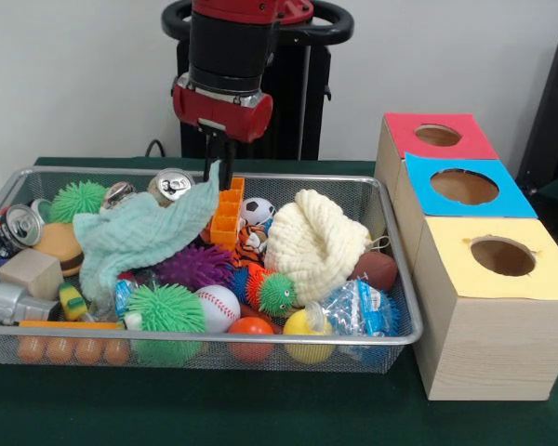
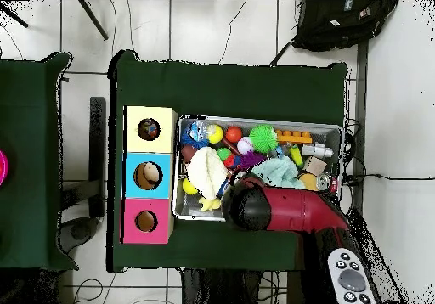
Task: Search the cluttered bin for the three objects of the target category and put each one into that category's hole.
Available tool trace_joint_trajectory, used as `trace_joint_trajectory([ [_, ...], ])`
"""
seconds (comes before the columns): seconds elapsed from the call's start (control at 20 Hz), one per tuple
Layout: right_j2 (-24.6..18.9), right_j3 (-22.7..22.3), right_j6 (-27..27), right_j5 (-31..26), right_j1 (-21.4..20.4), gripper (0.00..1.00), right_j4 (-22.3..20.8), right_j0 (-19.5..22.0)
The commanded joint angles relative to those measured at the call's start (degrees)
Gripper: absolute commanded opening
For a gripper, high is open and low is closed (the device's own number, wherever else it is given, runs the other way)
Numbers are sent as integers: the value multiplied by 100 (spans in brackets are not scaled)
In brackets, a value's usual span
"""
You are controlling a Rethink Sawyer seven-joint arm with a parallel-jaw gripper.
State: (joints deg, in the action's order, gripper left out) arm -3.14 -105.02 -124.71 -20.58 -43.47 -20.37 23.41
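The pincer grips a corner of the mint cloth at the far rim of the cluttered bin; a clean lift must clear neighbouring toys before crossing to the yellow-surround hole alongside.

Front close, overhead high; shared bin.

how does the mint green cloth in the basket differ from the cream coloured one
The mint green cloth lies left of centre in the cluttered bin, partly lifted: the tool pinches its top corner and it drapes down and spreads. The cream cloth sits right of centre, bunched into a rounded heap, with nothing gripping it. The green one looks thin and crinkled; the cream one looks thicker and ribbed. Both are soft fabrics resting on top of the other items.
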Motion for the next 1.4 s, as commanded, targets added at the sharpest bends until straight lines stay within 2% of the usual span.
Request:
trace_joint_trajectory([
  [0.05, -757, -320, 994, 275, -301, 0, -734, 470],
  [0.25, -715, -279, 768, 218, -355, 0, -847, 336],
  [0.55, -798, -268, 603, 133, -369, 0, -981, 376],
  [1.4, -881, -220, 521, 143, -356, 0, -1154, 487],
])
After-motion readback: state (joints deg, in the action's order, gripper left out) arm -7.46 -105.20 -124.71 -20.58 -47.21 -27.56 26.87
